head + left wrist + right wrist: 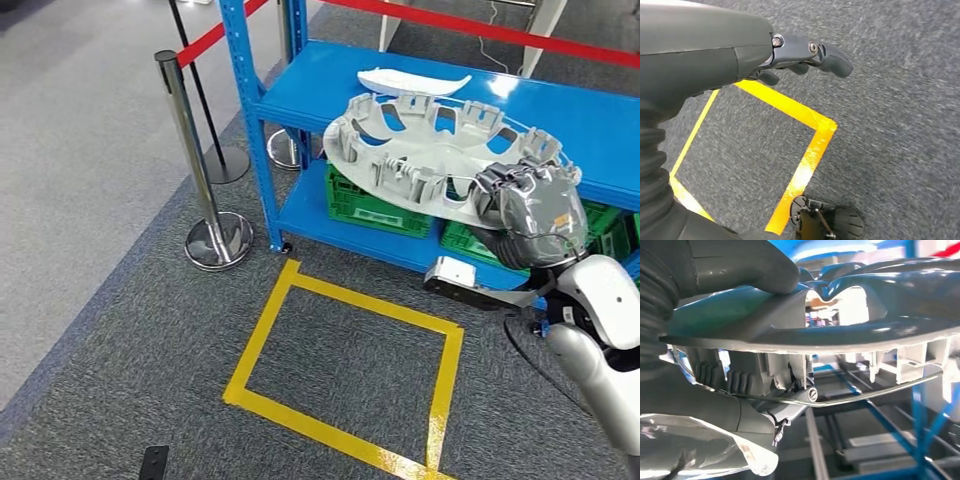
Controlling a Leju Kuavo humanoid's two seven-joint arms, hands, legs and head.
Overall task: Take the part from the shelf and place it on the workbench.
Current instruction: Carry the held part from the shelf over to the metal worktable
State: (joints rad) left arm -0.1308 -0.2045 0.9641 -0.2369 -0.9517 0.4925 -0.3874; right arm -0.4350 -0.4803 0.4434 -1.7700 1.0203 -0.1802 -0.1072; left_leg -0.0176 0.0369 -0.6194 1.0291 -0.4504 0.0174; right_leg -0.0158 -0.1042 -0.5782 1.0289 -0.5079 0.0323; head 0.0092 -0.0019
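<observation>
Grey part (423,160) is gripped at its near edge by right hand (528,205) | lies flat, long side along blue shelf (604,125) | left hand (798,55) is loose, nothing held

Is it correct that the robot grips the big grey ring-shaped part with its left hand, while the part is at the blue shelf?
Not quite: the right hand grips the grey ring-shaped part, as the head view shows. The left hand hangs over the carpet with nothing in it. The part is indeed at the blue shelf.

Factory floor: blue steel shelf (423,100), floor tape (340,360), stanchions (198,170).
</observation>
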